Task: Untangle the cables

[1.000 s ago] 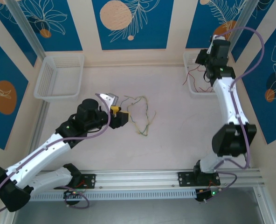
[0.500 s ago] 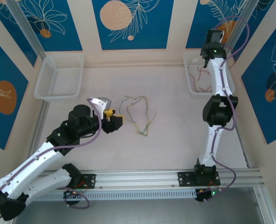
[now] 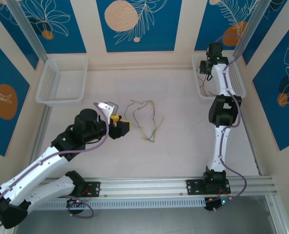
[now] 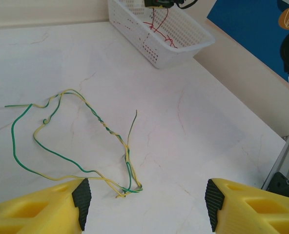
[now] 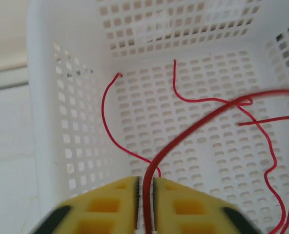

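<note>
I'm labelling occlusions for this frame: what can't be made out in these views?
Right wrist view: the thin red wire between the tips of the right pincer runs off the right edge, hiding its far end.
Left wrist view: the twisted green and pale yellow wires are too fine to tell which crosses on top.
Top view: red strands in the white plastic mesh basket are too small to count.

Twisted green-yellow cables (image 4: 107,127) lie on the table (image 4: 193,122) before parted jaws.

Overhead camera looks down; both wrist cameras see the right basket (image 4: 156,48).
</note>
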Tool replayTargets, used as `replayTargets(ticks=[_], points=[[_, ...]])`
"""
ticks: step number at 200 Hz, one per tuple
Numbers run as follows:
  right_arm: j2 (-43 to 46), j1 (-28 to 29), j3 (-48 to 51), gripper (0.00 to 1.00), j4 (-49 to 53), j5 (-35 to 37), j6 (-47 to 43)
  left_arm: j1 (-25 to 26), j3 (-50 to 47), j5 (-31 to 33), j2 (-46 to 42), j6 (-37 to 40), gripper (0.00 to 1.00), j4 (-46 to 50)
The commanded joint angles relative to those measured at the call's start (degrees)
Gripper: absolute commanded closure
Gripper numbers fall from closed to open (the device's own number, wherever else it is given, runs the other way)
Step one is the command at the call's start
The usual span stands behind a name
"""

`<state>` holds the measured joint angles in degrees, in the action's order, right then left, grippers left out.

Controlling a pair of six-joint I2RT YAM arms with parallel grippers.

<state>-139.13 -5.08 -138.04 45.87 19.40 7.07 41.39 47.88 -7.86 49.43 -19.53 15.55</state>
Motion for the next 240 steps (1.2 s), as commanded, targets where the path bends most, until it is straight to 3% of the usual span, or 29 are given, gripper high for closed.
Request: replayTargets(ticks=[1, 6, 11, 62, 90, 112, 154, 178, 206, 240], points=[[-1.06, -0.98, -3.44, 0.34, 3.47, -2.11, 2.46, 0.50, 0.72, 0.48, 0.44, -0.59, 0.35, 0.28], [-1.25, -1.00, -4.07, 0.23, 4.24, -1.75, 2.83, 0.54, 0.73, 0.33, 0.55, -0.60, 0.35, 0.23], [-1.43, -0.93, -4.83, 0.19, 5.04, -1.30, 2.94, 0.52, 0.73, 0.23, 0.65, -0.60, 0.35, 0.26], [1.67, -0.71, -12.73, 0.12, 15.43, 3.25, 4.88, 0.51, 1.60, 0.72, 2.36, -0.07, 0.35, 0.55], [7.90, -0.31, -8.11, 0.12, 19.37, 2.20, 7.86, 0.52, 1.44, 0.79, 3.70, -0.42, 0.35, -1.09], [18.35, 2.72, 5.72, 0.17, 17.05, -1.13, 8.57, 0.49, 0.91, 3.00, 5.06, -0.90, 0.35, -2.11], [46.98, 15.06, 43.12, 0.16, -6.95, -5.11, 7.44, 0.24, 1.51, 11.97, 8.63, -5.74, 0.36, -0.47], [58.81, 22.53, 57.00, 0.18, -16.65, -10.70, 8.32, -0.77, -3.43, 12.34, 7.48, -9.12, 0.23, -6.84], [67.06, 30.87, 69.36, 0.19, -21.83, -11.28, 9.83, -2.60, -2.56, 10.94, 11.37, -10.22, 0.21, -5.38], [67.61, 29.56, 77.97, 0.19, -21.10, -14.73, 18.48, -3.53, 1.56, 9.58, 19.12, -10.76, 0.19, -0.80]])
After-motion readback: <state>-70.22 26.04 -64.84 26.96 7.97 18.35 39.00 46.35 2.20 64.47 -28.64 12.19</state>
